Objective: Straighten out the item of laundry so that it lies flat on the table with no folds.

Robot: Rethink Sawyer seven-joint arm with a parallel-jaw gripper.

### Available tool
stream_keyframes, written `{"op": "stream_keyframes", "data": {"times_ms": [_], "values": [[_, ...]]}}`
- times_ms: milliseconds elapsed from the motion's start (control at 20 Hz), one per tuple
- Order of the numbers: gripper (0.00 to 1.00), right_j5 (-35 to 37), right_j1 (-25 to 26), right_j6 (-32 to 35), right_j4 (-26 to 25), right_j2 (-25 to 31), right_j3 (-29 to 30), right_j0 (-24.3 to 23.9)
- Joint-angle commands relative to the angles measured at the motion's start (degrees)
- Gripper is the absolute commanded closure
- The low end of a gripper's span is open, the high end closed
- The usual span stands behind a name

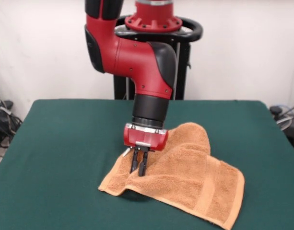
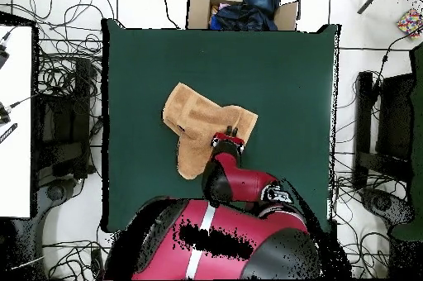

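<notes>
The light orange-tan towel (image 1: pixel 185 172) lies rumpled on the dark green table (image 1: pixel 65 143), right of centre and near the front edge. Its far part is folded over into a hump, and a woven band runs along its right end. A small white tag (image 1: pixel 126 152) sticks out at its left edge. My gripper (image 1: pixel 138 171) points down at a slant over the towel's left part, its two fingers close together with the tips at the cloth. In the overhead view the gripper (image 2: pixel 231 134) sits at the right edge of the towel (image 2: pixel 198 125).
The front left corner of the towel is slightly raised, with shadow under it. In the overhead view a cardboard box (image 2: pixel 198 7) with dark clothes stands beyond the table's far edge (image 2: pixel 281 34). Cables and equipment lie on the floor on both sides.
</notes>
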Motion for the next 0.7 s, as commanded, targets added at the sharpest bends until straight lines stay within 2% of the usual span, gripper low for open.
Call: {"op": "stream_keyframes", "data": {"times_ms": [50, 200, 450, 550, 650, 700], "values": [[1.0, 12.2, 13.0, 3.8, 5.5, 1.5, -9.7, 0.4], [1.0, 11.2, 13.3, 2.8, 3.0, 1.1, -10.3, -0.9], [1.0, 4.5, 12.8, 1.0, 3.1, -5.2, -9.0, 1.7], [1.0, 5.7, 11.9, 0.5, 0.9, -5.4, -9.1, 0.6], [1.0, 10.9, 10.7, -0.1, -3.2, -2.9, -9.5, -2.9], [1.0, 11.4, 10.2, -0.8, -3.8, -3.8, -9.7, -2.8]]}}
